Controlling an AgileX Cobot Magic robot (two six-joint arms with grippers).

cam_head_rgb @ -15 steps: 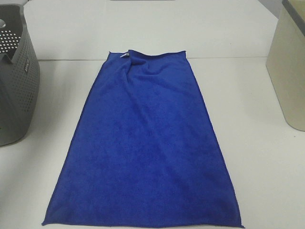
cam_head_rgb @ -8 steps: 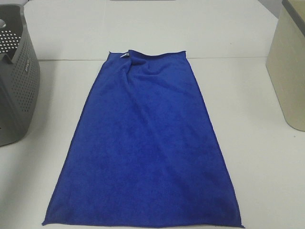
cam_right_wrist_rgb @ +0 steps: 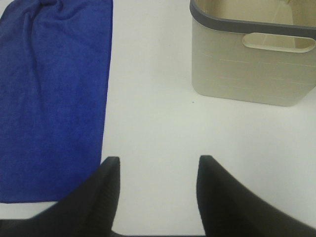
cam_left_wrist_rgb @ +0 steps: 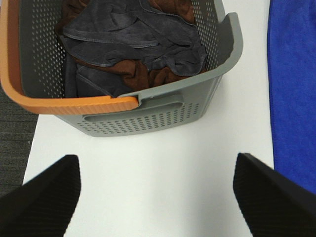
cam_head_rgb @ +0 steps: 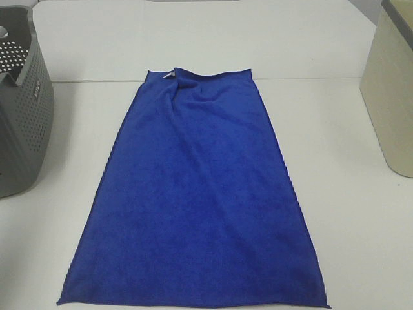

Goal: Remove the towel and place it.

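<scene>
The royal-blue towel [cam_head_rgb: 197,194] lies spread flat and lengthwise on the white table, with a small white tag [cam_head_rgb: 169,73] at its far left corner and a slight fold there. Its edge shows in the left wrist view [cam_left_wrist_rgb: 294,89] and in the right wrist view [cam_right_wrist_rgb: 52,94]. Neither arm shows in the exterior high view. My left gripper [cam_left_wrist_rgb: 155,197] is open and empty over bare table between the grey basket [cam_left_wrist_rgb: 148,111] and the towel. My right gripper [cam_right_wrist_rgb: 158,195] is open and empty over bare table beside the towel's edge.
The grey perforated basket [cam_head_rgb: 22,116] with an orange handle [cam_left_wrist_rgb: 29,94] stands at the left and holds dark grey and brown cloths [cam_left_wrist_rgb: 133,44]. A beige bin [cam_head_rgb: 393,90] with a grey rim [cam_right_wrist_rgb: 247,24] stands at the right.
</scene>
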